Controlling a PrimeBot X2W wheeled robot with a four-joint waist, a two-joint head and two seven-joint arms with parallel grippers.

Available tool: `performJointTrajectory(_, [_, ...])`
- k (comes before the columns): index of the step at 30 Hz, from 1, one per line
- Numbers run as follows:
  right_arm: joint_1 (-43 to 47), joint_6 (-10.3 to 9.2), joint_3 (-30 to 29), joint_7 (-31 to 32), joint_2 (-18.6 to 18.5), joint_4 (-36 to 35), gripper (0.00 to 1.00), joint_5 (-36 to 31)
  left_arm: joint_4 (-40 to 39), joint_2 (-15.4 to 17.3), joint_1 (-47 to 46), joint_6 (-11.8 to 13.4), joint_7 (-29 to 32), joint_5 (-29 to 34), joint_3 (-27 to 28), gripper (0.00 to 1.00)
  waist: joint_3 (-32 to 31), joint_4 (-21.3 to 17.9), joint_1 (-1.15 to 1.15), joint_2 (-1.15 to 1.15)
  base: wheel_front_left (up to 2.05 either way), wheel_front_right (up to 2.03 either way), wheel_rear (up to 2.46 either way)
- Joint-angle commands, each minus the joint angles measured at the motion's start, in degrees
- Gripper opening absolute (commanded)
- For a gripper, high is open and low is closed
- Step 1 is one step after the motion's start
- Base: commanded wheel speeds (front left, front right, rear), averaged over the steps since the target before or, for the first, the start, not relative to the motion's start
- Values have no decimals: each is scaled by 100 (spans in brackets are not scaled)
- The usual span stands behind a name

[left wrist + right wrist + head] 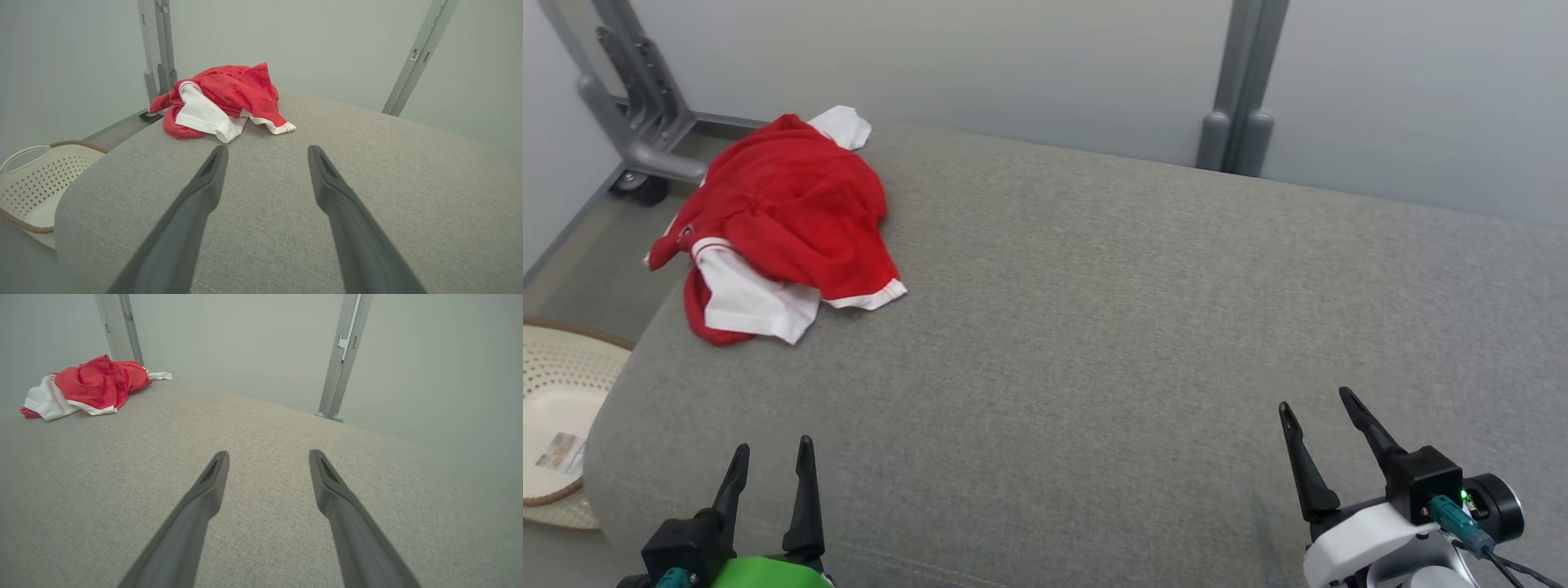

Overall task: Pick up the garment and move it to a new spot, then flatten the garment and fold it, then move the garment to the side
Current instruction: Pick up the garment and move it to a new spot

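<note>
Low in the head view, the left gripper (pixel 772 445) and right gripper (pixel 1313 398) sit over the grey cushion (pixel 1094 327), each with its fingers apart. At the upper left, on the cushion's far left corner, lies the crumpled red-and-white shirt (pixel 792 212). Its long axis runs from lower left to upper right.

Bench (pixel 1111 327): padded top open from centre to 3 o'clock. Obstacles: crumpled shirt (pixel 788 216) at 10 o'clock; basket (pixel 560 371) beside the edge at 8 o'clock; wall post (pixel 1243 82) behind at 1 o'clock.
</note>
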Motion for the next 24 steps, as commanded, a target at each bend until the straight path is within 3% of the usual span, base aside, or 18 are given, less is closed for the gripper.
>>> performJointTrajectory(1, [-72, -4, 31, -20, -17, 11, 100, 44, -32, 35, 48, -18, -2, 24, 23, 100, -106, 633, 0, 0, 0, 0, 0])
performJointTrajectory(8, [-220, -4, 369, -20, -26, 103, 100, 94, -54, 26, 106, -18, -2, -26, 117, 100, -125, 916, 0, 0, 0, 0, 0])
performJointTrajectory(15, [-292, -4, 481, -20, -123, 67, 100, 121, -72, -16, -23, -18, -2, -187, 129, 100, -5, 863, 0, 0, 0, 0, 0])
performJointTrajectory(22, [-740, -4, 540, -20, -459, -143, 100, 43, 306, -34, -1102, -18, 74, -812, -126, 100, 884, 691, 0, 0, 0, 0, 0])
performJointTrajectory(24, [-931, -4, 569, -20, -573, -198, 100, 27, 472, -41, -1620, -18, 283, -1257, -164, 100, 1230, 635, 0, 0, 0, 0, 0])
